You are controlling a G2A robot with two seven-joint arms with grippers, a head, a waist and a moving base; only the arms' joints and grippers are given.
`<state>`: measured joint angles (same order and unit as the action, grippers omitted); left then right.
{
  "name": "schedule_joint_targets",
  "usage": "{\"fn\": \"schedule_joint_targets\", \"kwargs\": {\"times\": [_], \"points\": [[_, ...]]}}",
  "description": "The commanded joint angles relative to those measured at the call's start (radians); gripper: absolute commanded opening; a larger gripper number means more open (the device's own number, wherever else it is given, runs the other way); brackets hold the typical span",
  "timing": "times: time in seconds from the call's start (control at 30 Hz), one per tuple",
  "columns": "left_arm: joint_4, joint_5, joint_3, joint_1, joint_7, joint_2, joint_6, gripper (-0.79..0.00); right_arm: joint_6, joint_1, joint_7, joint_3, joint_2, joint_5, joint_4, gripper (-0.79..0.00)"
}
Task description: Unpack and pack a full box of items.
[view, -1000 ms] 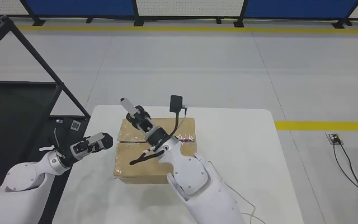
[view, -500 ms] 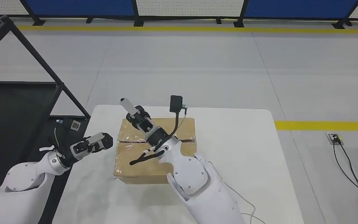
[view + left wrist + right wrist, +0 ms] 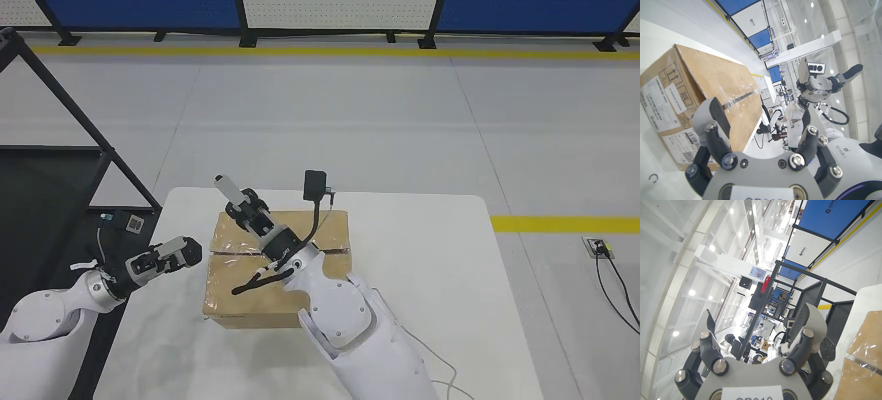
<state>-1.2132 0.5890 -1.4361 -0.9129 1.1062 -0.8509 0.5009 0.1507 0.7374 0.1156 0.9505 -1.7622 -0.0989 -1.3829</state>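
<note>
White worktop [image 3: 430, 300] carries a taped-shut cardboard box [image 3: 228, 305], its seam running lengthwise toward the left pincer [image 3: 192, 250], spread wide just beside the box's end. The right pincer [image 3: 235, 192], also spread, hangs above the box's far corner.

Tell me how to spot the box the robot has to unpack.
Find the big white table. Toward its left side sits one cardboard box with its flaps shut. Shiny clear tape runs along its top seam, white labels cover one side, and it is the only brown thing there.
</note>
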Motion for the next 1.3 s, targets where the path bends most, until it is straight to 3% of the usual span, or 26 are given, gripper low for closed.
{"fn": "schedule_joint_targets", "kwargs": {"times": [0.0,1.0,1.1,1.27], "points": [[0.000,0.000,0.000,0.000,0.000,0.000,0.000,0.000,0.000,0.000,0.000,0.000,0.000,0.000,0.000,0.000],[-0.006,-0.003,-0.001,0.000,-0.010,0.000,-0.007,0.000,-0.005,0.003,-0.021,0.008,0.000,-0.003,-0.006,0.000],[-0.019,-0.043,-0.009,0.027,-0.033,0.002,-0.031,0.000,-0.026,-0.001,-0.044,0.023,-0.002,-0.001,-0.003,0.000],[-0.023,-0.073,-0.025,0.059,-0.003,0.007,-0.028,0.000,-0.073,0.019,0.053,0.072,0.014,-0.029,-0.028,0.000]]}}
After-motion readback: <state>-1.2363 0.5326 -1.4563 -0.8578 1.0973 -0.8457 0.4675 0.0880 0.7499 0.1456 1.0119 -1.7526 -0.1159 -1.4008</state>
